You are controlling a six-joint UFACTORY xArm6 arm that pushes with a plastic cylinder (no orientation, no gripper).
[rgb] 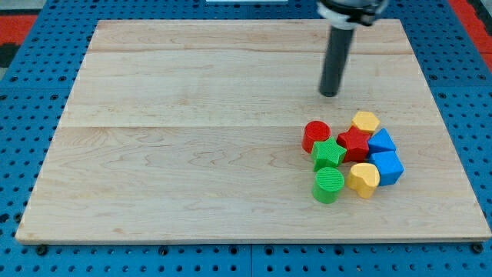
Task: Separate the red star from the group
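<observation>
The red star [355,143] sits in the middle of a tight group at the view's right. Around it are a red cylinder [315,135] to its left, a green star [328,154] at lower left, a yellow block [366,121] above, and a blue block [381,141] to its right. Another blue block [388,167], a yellow heart-like block [363,178] and a green cylinder [328,185] lie below. My tip [330,93] stands above the group, apart from it, a little above the red cylinder.
The wooden board [192,154] lies on a blue pegboard surface [23,92]. The group is near the board's right edge.
</observation>
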